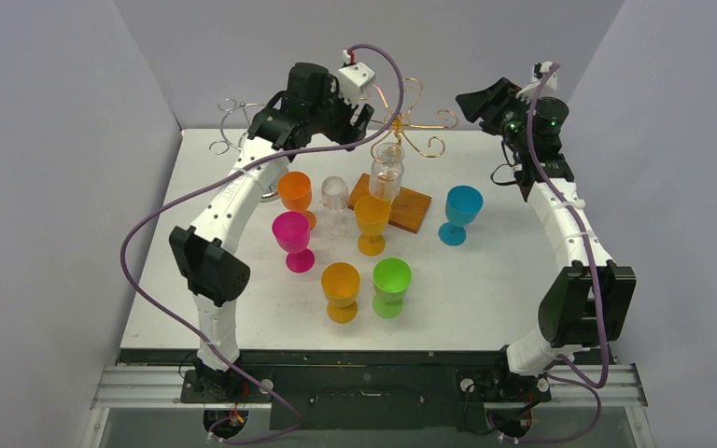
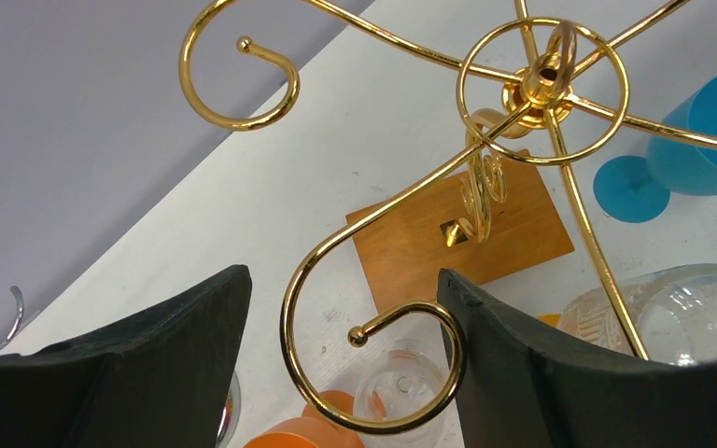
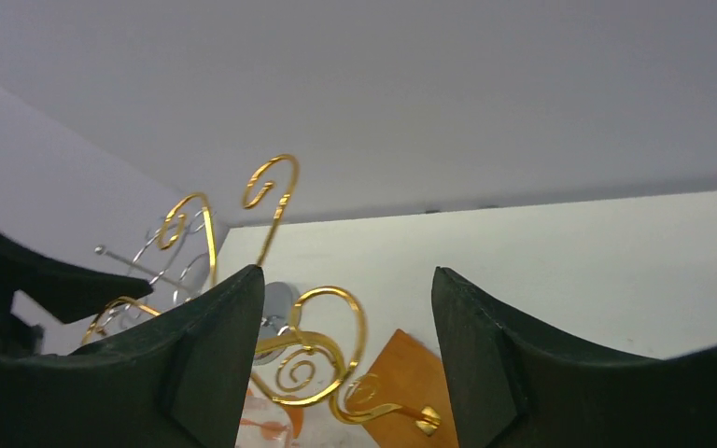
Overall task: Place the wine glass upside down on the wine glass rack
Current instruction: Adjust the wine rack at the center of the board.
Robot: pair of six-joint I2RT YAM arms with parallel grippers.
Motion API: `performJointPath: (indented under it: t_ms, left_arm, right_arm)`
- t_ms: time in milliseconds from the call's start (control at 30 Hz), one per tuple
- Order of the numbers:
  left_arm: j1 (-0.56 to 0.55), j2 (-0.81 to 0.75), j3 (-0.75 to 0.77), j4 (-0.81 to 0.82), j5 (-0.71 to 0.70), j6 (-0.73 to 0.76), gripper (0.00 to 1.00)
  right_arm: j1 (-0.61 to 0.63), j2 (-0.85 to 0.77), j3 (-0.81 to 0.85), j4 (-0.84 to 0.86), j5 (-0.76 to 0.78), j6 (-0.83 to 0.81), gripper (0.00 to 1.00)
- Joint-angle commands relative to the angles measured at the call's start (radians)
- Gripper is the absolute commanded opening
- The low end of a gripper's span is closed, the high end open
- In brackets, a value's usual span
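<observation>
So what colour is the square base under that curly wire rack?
The base is orange-brown wood, under the gold rack. The left wrist view shows it best.

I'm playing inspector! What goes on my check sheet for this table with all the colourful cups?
Surface: white table; no spills seen.
Job's things: gold rack on a wooden base; hanging clear glass on it; upright clear glass on the table.
Clutter: three orange cups, pink cup, green cup, blue cup, all upright; silver rack at the back left.
Grippers: left tool open, empty, by a gold hook; right tool open, empty, raised beside the rack.
Cables: purple cables loop along both arms.
Surroundings: grey walls; metal rail and dark panel along the table's front.
</observation>
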Motion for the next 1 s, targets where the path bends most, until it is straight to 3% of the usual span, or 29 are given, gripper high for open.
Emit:
performJointPath:
  t_ms: [0,533,967]
  left_arm:
    - [0.011,-0.055,-0.005,0.049,0.027,0.01,0.7]
    - [0.012,-0.097,-0.013,0.029,0.053,0.008,0.63]
    - [0.03,-0.151,-0.075,0.024,0.049,0.04,0.65]
  right_arm:
    - [0.066,0.034,0.084,0.031,-0.123,0.022,0.62]
    - [0.071,0.05,0.132,-0.147,-0.091,-0.063,0.51]
    - [0.067,0.007,0.115,-0.284,-0.009,-0.145,0.58]
